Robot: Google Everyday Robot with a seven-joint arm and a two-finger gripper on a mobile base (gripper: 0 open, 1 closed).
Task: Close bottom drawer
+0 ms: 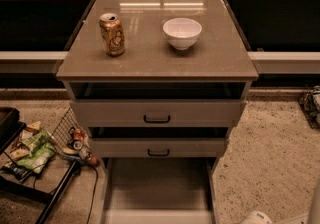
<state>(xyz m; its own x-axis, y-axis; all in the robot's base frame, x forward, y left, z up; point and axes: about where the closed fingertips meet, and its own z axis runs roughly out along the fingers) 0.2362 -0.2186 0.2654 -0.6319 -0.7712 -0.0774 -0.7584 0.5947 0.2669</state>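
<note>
The bottom drawer point(157, 188) is pulled far out of the cabinet toward the camera. Its long plain tray looks empty, and its front panel point(157, 217) lies at the bottom edge of the view; the handle does not show. My gripper is out of view. Only a white rounded part of my arm point(255, 217) shows at the bottom right edge, to the right of the drawer's front corner and apart from it.
The top drawer point(157, 113) and the middle drawer point(158, 148) each stand slightly open. A gold can point(112, 34) and a white bowl point(182, 32) sit on the cabinet top point(150, 60). A wire basket of snacks point(35, 148) stands on the floor at the left.
</note>
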